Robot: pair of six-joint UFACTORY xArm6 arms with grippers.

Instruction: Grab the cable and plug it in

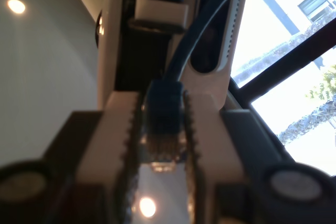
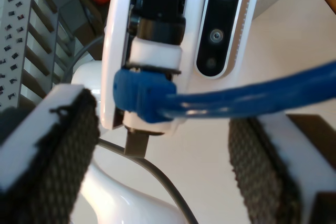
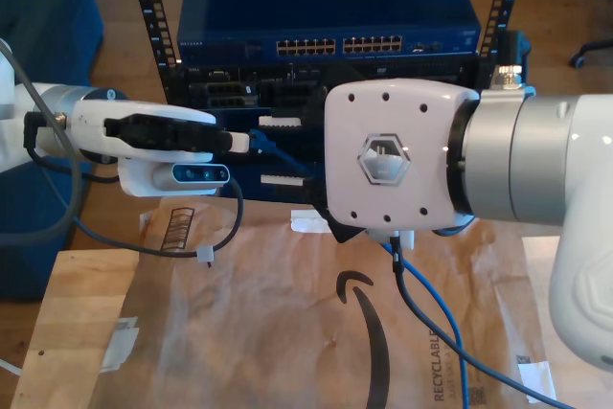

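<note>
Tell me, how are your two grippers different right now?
My first gripper is shut on the blue cable, pinching its plug. My second gripper is open, with the cable running across the gap between its jaws. The first gripper's fingers are white with little teeth, while the second gripper's pads are dark and rough-looking. Both are at the same cable.

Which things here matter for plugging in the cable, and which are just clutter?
Job:
- cable, plug clamped in my first gripper
- my second gripper, open around it
- switch, likely target

Lying about:
- brown paper
- black arm cable
- wooden table
</note>
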